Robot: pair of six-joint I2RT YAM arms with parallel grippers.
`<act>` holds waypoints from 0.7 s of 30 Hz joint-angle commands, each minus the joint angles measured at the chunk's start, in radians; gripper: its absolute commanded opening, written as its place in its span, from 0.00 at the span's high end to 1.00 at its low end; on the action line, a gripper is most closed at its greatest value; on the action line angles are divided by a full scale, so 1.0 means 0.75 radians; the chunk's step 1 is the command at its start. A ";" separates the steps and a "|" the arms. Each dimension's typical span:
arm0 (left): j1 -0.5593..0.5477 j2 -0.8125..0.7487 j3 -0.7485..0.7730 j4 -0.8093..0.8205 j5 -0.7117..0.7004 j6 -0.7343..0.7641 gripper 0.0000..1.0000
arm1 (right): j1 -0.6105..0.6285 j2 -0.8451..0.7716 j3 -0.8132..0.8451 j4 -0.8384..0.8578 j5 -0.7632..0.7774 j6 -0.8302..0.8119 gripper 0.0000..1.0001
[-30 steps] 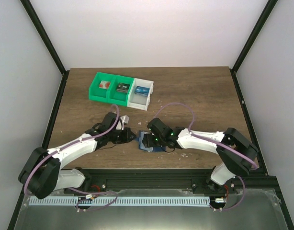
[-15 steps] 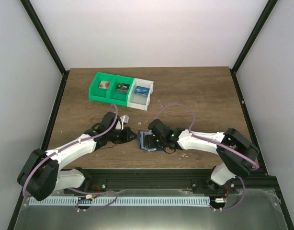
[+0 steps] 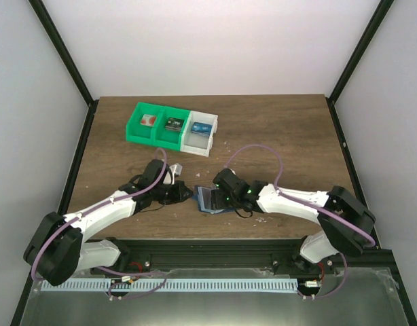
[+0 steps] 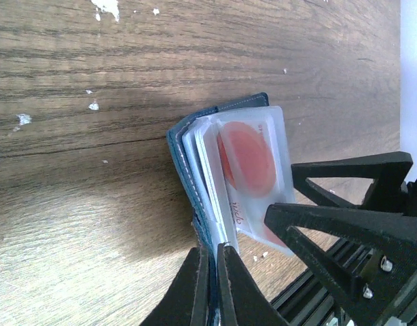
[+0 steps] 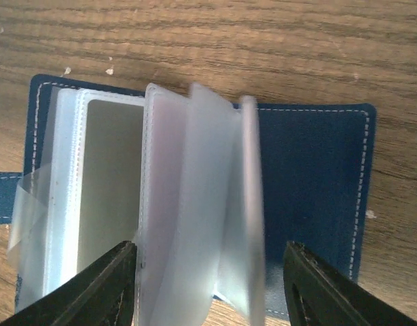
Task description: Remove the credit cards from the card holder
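Observation:
The blue card holder (image 3: 210,200) lies open on the table near the front. My left gripper (image 3: 190,195) is shut on its blue edge tab (image 4: 212,272). In the left wrist view the clear pockets fan up, and one holds the card with a red spot (image 4: 246,153). My right gripper (image 3: 220,197) is open and sits over the holder. Its two fingers straddle the upright clear pockets (image 5: 195,204), beside the bare blue leaf (image 5: 317,183). The right gripper's fingers (image 4: 344,204) also show in the left wrist view, next to the red-spot card.
A green-and-white three-compartment tray (image 3: 137,129) stands at the back left. It holds a red-and-white card (image 3: 149,121), a dark card (image 3: 173,123) and a blue card (image 3: 200,128). Small white crumbs lie on the wood. The black frame rail runs close in front of the holder.
My right arm's elbow has swung to the right and its gripper has edged the same way over the holder. The pockets stand more fanned. My left gripper has kept its grip in place.

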 commanded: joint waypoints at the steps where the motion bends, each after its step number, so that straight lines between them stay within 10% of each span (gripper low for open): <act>1: 0.002 -0.015 -0.016 -0.003 -0.010 0.030 1.00 | 0.007 -0.029 -0.030 -0.026 0.049 -0.017 0.42; 21: 0.003 0.000 -0.011 -0.115 -0.147 0.102 0.98 | -0.004 -0.128 0.018 -0.124 0.137 -0.090 0.31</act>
